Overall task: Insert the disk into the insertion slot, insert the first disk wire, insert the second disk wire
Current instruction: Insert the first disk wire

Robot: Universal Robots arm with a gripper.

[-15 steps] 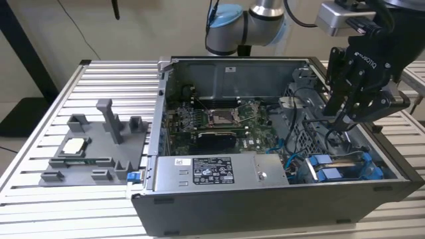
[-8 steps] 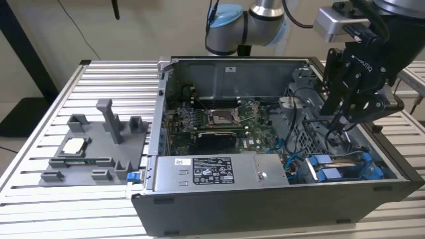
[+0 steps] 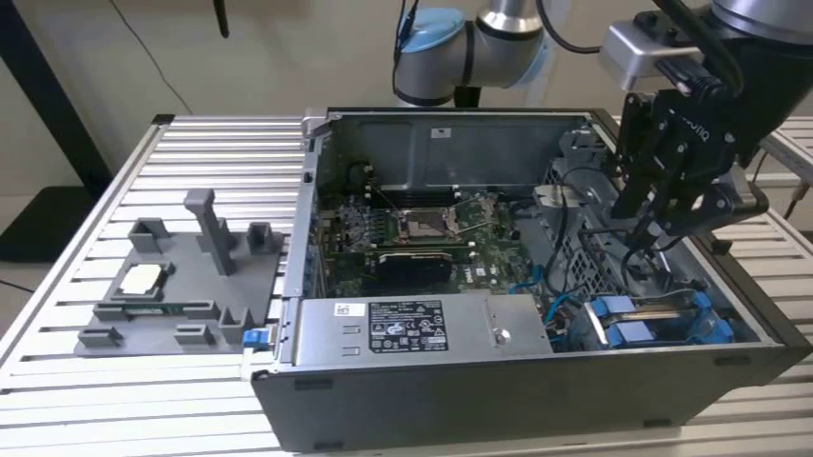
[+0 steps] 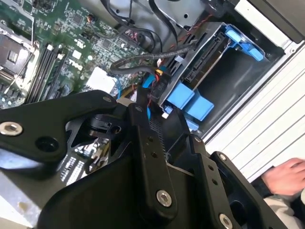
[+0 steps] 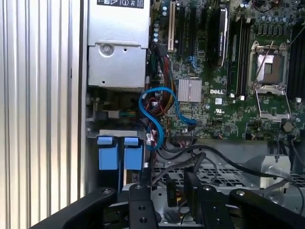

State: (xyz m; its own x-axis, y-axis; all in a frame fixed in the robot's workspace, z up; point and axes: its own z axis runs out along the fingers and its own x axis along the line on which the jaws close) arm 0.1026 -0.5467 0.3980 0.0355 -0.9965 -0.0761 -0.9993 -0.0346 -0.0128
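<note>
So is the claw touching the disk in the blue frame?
Cannot tell. In the exterior view the claw is at the wires beside the disk, and whether there is any gap between it and the disk is not clear in any view.

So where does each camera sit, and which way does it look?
Exterior view: off the arm, above the computer case, looking down into it; arm and pincer show.
First wrist view: on the wrist, looking past the pincer at the motherboard and the disk.
Second wrist view: on the wrist, angled across the pincer at the disk; a person's hand shows.
Shared: all three see the disk.
</note>
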